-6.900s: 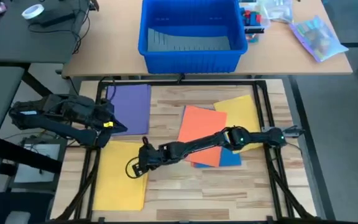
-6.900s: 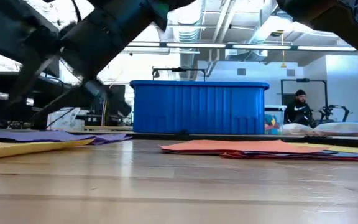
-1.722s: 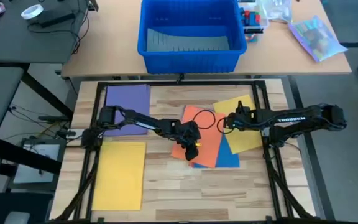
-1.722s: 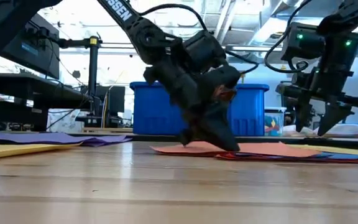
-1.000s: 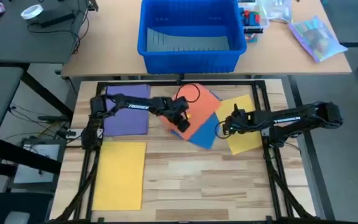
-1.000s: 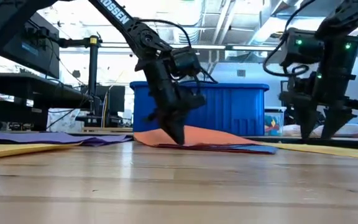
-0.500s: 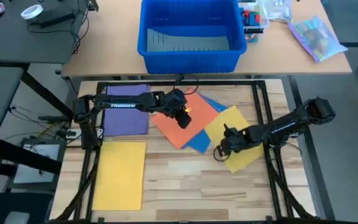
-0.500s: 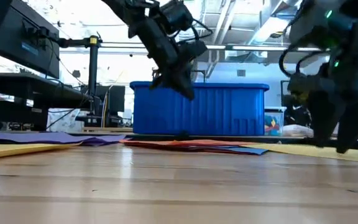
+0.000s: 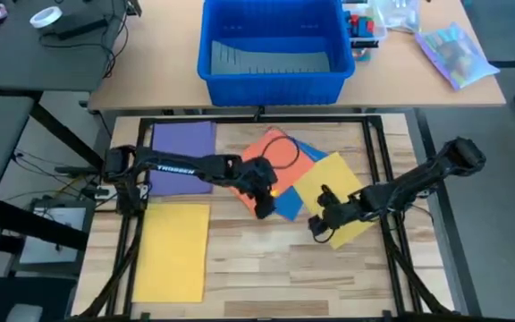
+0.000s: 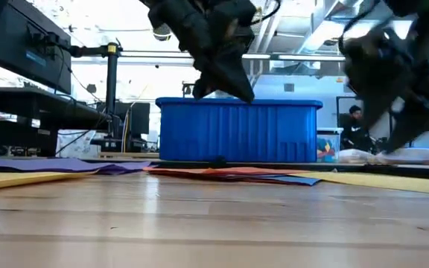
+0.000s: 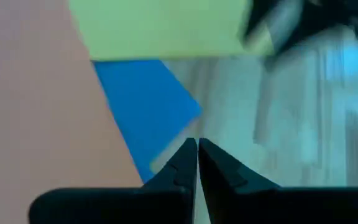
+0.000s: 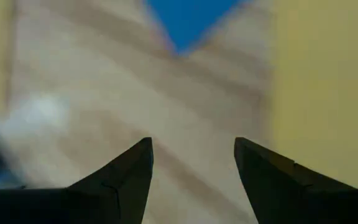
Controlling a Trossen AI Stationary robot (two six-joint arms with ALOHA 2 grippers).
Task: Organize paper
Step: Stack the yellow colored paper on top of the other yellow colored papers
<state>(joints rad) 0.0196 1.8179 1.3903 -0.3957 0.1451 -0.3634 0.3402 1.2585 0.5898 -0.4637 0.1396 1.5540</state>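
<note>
From above, the wooden table [image 9: 240, 268] has sheets of paper on it. A purple sheet [image 9: 184, 148] lies at the far left. A big yellow sheet [image 9: 173, 250] lies at the near left. In the middle, an orange sheet [image 9: 262, 161], a blue sheet [image 9: 289, 204] and another yellow sheet [image 9: 333, 183] overlap in a loose pile. The left gripper [image 9: 265, 207] is at the near edge of the orange sheet, beside the blue one. The right gripper [image 9: 318, 225] is over the near corner of the middle yellow sheet. A blue bin [image 9: 274, 45] stands on another table behind.

From table height, both arms hang above the flat paper pile [image 10: 229, 173], not touching it. The bin [image 10: 240, 130] is behind.

In the left wrist view, the left gripper [image 11: 196, 163] has its two fingers pressed together with nothing between them, over the blue sheet's [image 11: 145, 102] corner.

In the right wrist view, the right gripper [image 12: 192, 177] has its fingers wide apart over bare wood, with the yellow sheet [image 12: 325, 87] beside it.
</note>
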